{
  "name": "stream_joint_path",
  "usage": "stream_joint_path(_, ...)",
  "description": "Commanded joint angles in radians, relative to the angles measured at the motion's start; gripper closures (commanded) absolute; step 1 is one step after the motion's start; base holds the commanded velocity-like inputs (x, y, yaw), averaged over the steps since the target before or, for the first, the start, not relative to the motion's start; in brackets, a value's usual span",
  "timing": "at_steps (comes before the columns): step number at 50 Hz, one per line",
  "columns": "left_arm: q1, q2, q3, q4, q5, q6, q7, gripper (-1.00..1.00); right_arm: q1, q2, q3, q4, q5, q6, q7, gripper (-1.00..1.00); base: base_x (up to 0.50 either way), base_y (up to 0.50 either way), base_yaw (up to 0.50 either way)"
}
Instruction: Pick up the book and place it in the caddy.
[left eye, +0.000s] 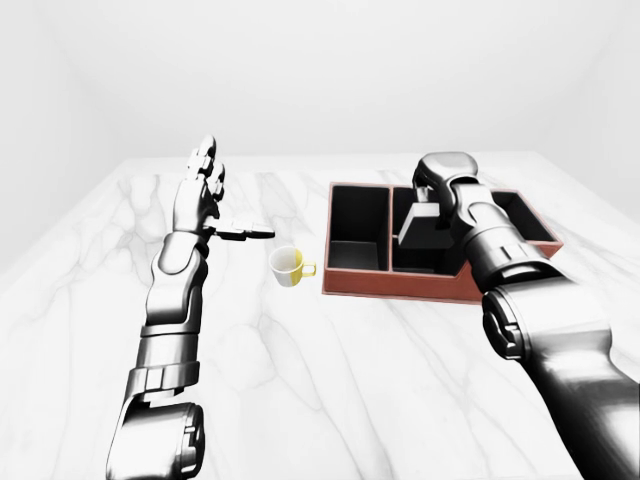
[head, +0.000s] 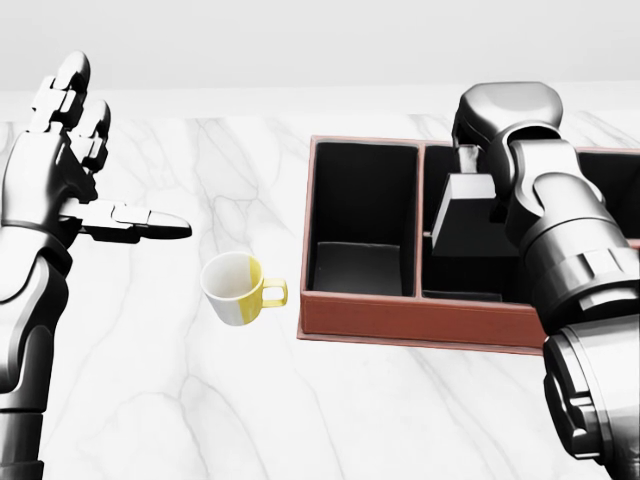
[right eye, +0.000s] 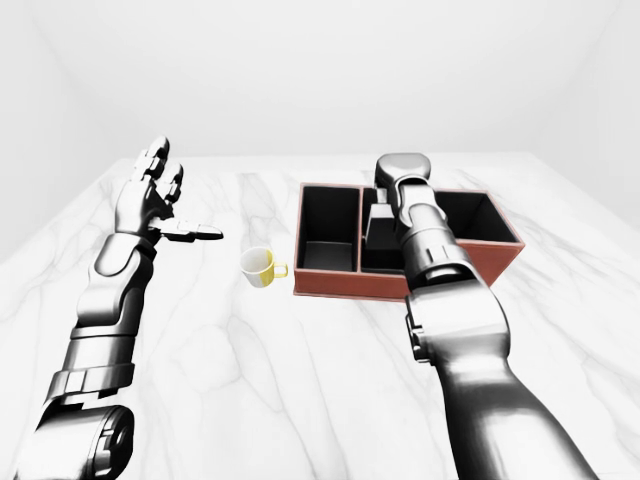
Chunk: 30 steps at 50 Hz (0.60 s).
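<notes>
I'm looking over a white marble tabletop (left eye: 330, 380) with grey veining, set in a plain, pale room whose walls (left eye: 320, 70) meet the surface at a soft line near the top of the eye views. A reddish-brown caddy (head: 420, 322) with black-lined compartments sits toward the right of the head view, and a white mug with a yellow handle (head: 240, 288) stands upright just left of it, not touching.

My left hand (head: 62, 150) is raised over the table at the left edge, fingers spread wide and upright, the thumb (head: 135, 220) pointing right; it holds nothing. My right hand (head: 490, 125) reaches over the caddy's middle compartment. The grey book (head: 472, 212) is under it, tilted, its lower edge down inside that compartment. The fingers seem wrapped on the book's upper end, though the forearm (head: 560, 230) hides most of the grip, so I can't confirm how tightly they close.
</notes>
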Motion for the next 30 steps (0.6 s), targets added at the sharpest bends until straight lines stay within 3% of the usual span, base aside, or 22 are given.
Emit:
stream_joint_path(1,-0.002,-0.001,-0.001,0.013,0.002,0.0,0.001,-1.0,-0.004,0.004,0.005,-0.003,-0.036,0.006,-0.057,1.0,0.0,0.0,0.0)
stream_joint_path(30,0.015,0.008,0.007,-0.011,0.004,0.0,0.002,-1.0,0.032,0.028,-0.014,0.021,-0.055,0.045,-0.11,1.0,0.0,0.0,0.0)
